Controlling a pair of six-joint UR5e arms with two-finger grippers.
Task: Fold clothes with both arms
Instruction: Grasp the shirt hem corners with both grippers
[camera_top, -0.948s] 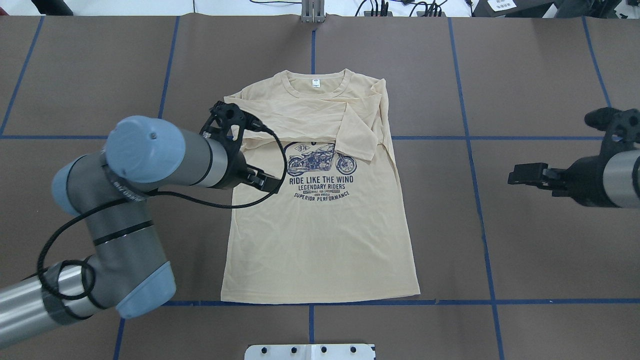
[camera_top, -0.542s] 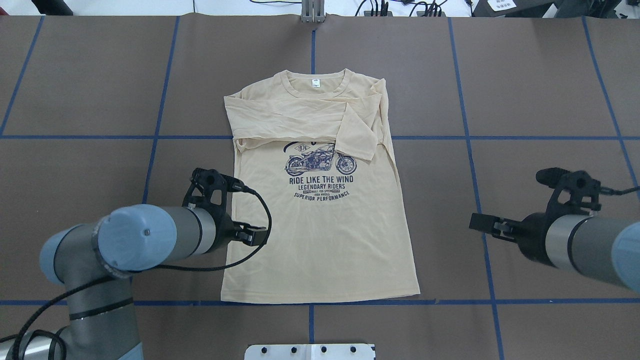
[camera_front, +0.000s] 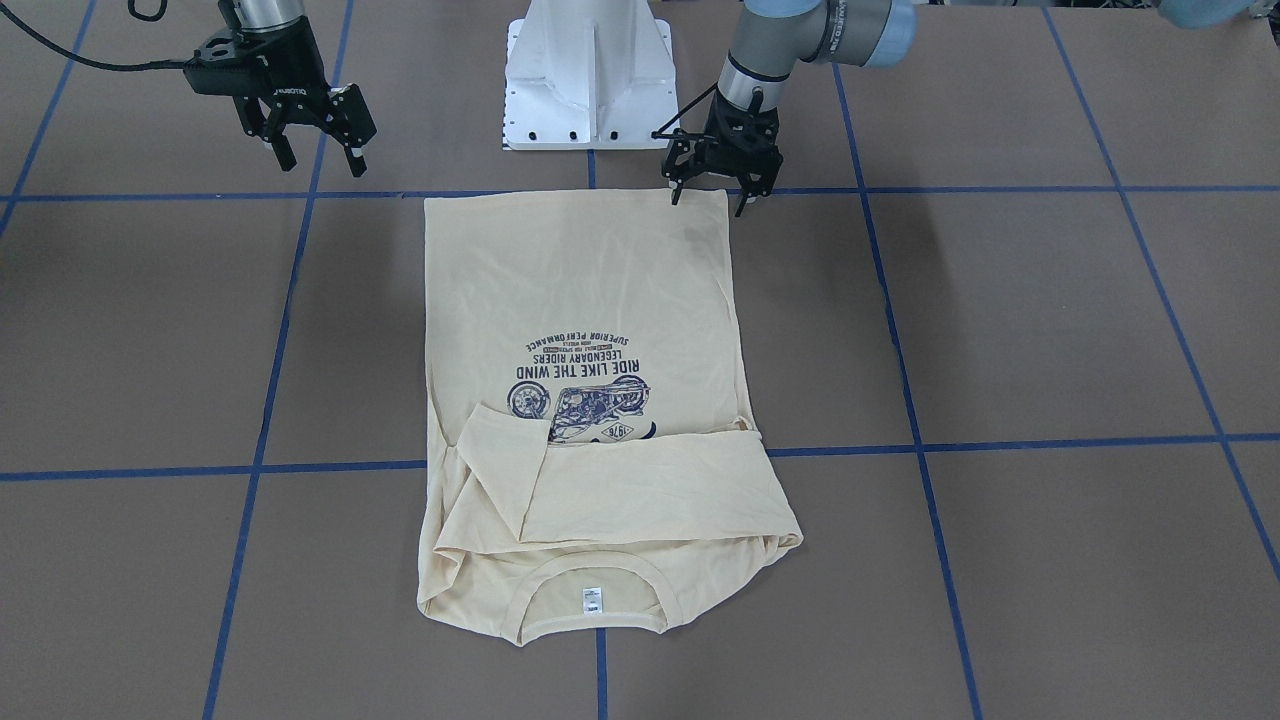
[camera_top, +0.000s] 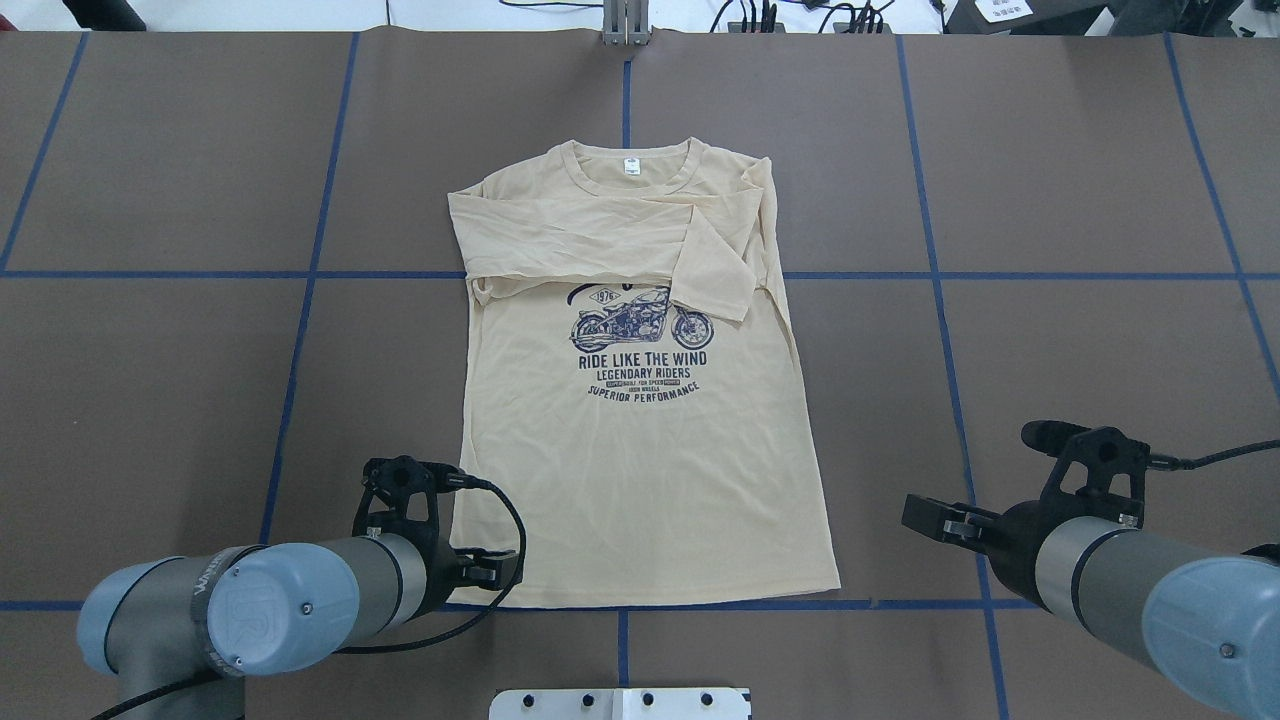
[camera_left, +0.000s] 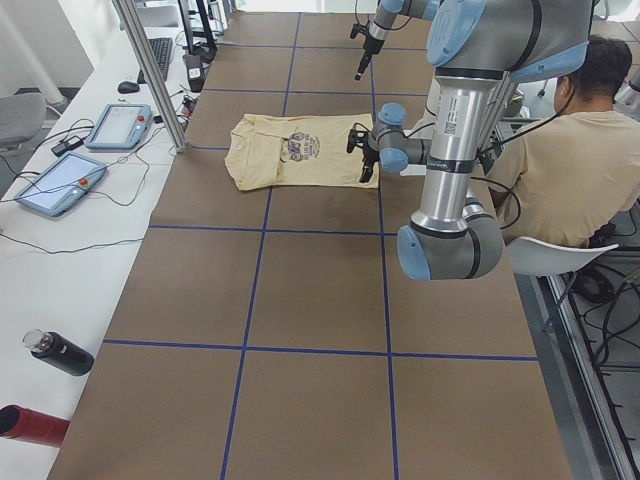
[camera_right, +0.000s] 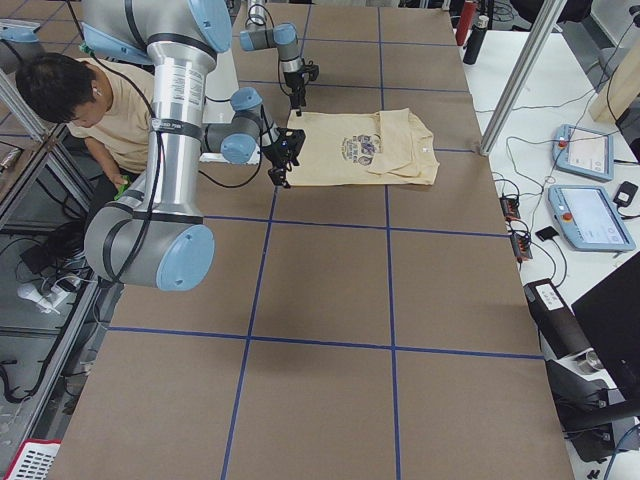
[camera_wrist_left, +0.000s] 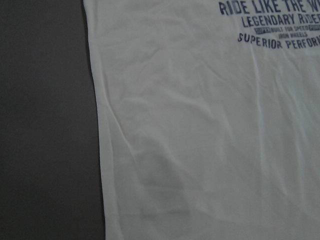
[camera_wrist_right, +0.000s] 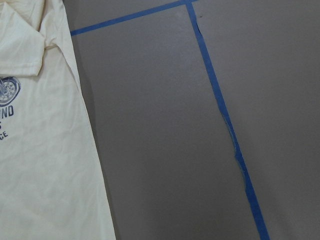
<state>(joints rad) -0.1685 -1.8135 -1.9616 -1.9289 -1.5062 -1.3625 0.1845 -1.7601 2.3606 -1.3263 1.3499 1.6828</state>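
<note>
Left gripper (camera_front: 712, 197): jaws spread, nothing between them. The fingers straddle the near-left hem corner of the T-shirt (camera_top: 640, 470), one tip over cloth and the other over bare table (camera_top: 1100, 150). Can't tell if the tips touch the cloth or sit just above it.

Right gripper (camera_front: 320, 160): jaws also spread and empty, over bare table to the right of the near-right hem corner, clear of the cloth.

The T-shirt lies flat mid-table, print up, with the neck at the far side. Its hem is at the near side, along a blue tape line (camera_top: 900, 604). Both sleeves are folded in across the chest, and they overlap and cover the top of the motorcycle print (text below reads "RIDE LIKE THE WIND"). The right shoulder is a bit bunched.

The white pedestal (camera_front: 590, 70) sits just near of the hem. A person (camera_left: 570, 160) is seated behind the robot.
</note>
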